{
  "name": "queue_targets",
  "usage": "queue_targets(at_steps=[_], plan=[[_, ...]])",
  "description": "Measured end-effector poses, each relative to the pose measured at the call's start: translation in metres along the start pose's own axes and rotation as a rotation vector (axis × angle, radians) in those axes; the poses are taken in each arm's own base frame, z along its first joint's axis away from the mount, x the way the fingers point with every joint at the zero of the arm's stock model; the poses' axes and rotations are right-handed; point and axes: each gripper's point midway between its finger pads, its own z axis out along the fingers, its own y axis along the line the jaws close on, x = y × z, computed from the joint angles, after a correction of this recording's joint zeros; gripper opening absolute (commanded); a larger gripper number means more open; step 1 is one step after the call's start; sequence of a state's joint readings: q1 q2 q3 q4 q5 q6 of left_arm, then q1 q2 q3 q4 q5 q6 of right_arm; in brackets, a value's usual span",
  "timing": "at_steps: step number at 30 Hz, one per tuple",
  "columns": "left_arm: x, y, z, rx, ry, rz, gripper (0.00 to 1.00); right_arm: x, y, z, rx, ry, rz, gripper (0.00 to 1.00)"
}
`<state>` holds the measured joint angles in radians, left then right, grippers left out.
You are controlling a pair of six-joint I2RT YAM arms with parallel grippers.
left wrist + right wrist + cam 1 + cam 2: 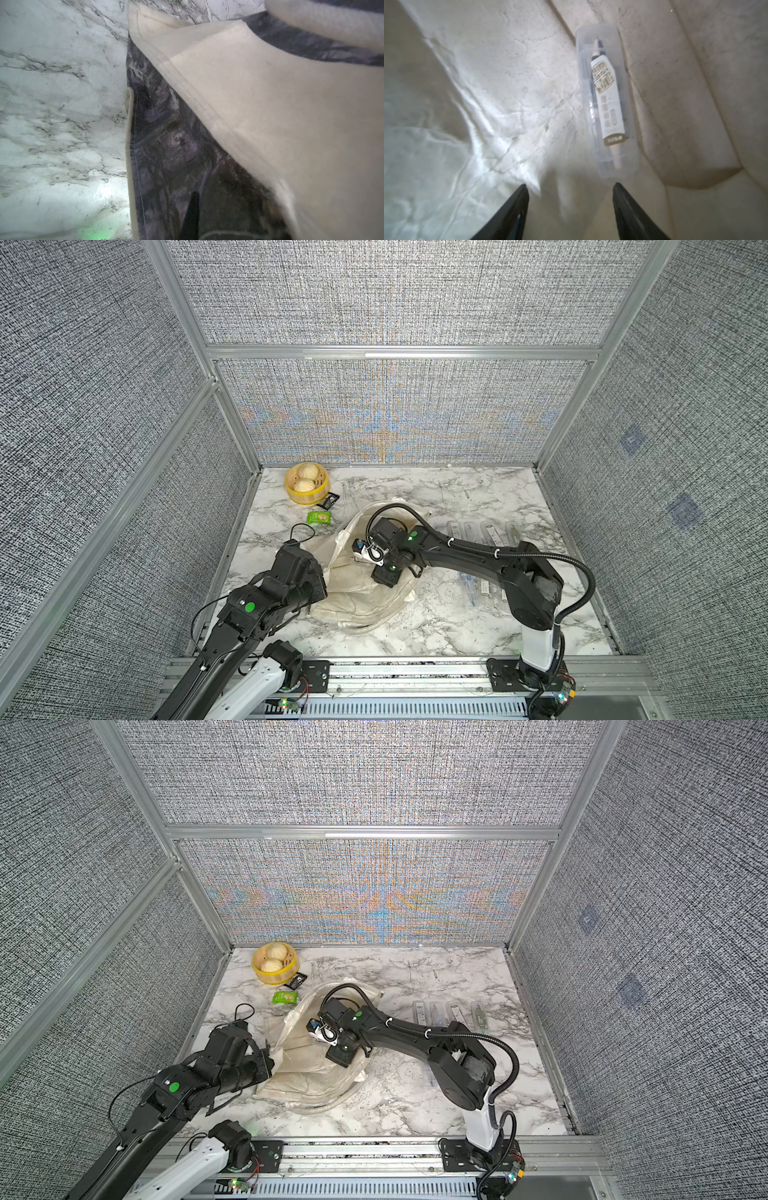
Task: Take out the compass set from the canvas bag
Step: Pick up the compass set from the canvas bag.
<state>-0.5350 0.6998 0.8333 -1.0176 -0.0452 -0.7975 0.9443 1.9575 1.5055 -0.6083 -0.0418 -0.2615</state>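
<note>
The canvas bag (pixel 361 593) (pixel 307 1073) lies slumped in the middle of the marble table, cream lining up. At the bag's left edge my left gripper (pixel 325 572) (pixel 193 207) is shut on the fabric, holding that side up; the left wrist view shows the dark printed outer panel (pixel 176 145) and the cream hem. My right wrist (pixel 380 549) reaches down into the bag's mouth. Inside, my right gripper (pixel 571 187) stands open with nothing between its fingers. The compass set (pixel 607 99), a clear case with a white and gold label, lies on the lining just beyond the fingertips.
Several clear cases (pixel 482 531) (pixel 449 1015) lie on the table right of the bag, partly under my right arm. A yellow round basket (pixel 306 488) with buns stands at the back left, with a black packet (pixel 329 501) and a green packet (pixel 318 517) beside it.
</note>
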Motion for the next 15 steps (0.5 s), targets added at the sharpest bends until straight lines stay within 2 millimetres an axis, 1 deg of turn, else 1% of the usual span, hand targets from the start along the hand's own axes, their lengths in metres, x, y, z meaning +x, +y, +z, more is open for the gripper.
queue_targets(at_steps=[2,4,7,8,11,15], plan=[[0.0,0.001,0.001,-0.009,0.002,-0.004,0.0,-0.014,-0.012,0.004,0.012,-0.024,-0.004,0.69],[-0.001,0.001,0.003,-0.013,0.003,-0.006,0.0,-0.03,-0.022,0.007,0.016,-0.06,-0.004,0.75],[-0.002,0.001,0.003,-0.013,0.0,-0.011,0.0,-0.045,-0.027,0.015,-0.006,-0.082,-0.007,0.83],[-0.002,0.001,0.002,-0.013,-0.004,-0.014,0.0,-0.048,-0.028,0.019,-0.018,-0.085,-0.004,0.84],[-0.002,0.002,0.0,-0.011,-0.011,-0.015,0.0,-0.053,-0.03,0.032,-0.062,-0.079,0.01,0.86],[-0.003,0.001,0.0,-0.006,-0.015,-0.015,0.0,-0.043,-0.039,0.051,-0.105,-0.042,0.058,0.88]])
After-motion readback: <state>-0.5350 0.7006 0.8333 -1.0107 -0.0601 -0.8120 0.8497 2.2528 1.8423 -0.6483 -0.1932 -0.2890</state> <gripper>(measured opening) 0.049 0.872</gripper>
